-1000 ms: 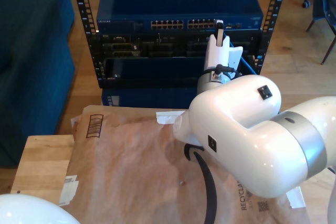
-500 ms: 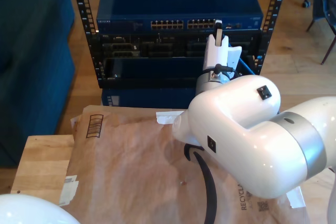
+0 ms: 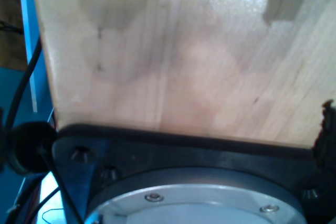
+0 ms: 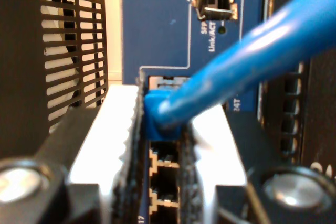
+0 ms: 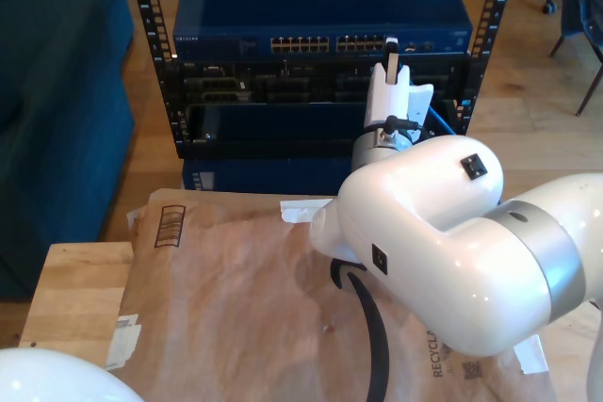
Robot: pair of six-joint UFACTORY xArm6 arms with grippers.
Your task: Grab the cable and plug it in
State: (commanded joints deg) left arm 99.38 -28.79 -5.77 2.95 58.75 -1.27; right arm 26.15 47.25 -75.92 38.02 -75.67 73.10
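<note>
- One cable (image 4: 252, 51), bright blue, is pinched at its plug between the two fingers (image 4: 113, 129) of my second gripper (image 4: 167, 124), right at the ports of one blue switch (image 5: 320, 7).
- My first gripper's state cannot be told; its camera faces one wooden board (image 3: 173, 51).

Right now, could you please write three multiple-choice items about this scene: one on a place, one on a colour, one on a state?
1. Where is the plug of the thin bright-blue cable?
A. at a port of the blue network switch
B. on the brown paper
C. on the floor

2. What colour are the fingers of my second gripper?
A. red
B. white
C. green

3. What is my second gripper doing?
A. hanging open
B. shut on nothing
C. shut on the plug

Answers: 1 A, the second wrist view shows the plug against the port row. 2 B, both fingers look white. 3 C, the fingers flank and pinch the plug.
</note>
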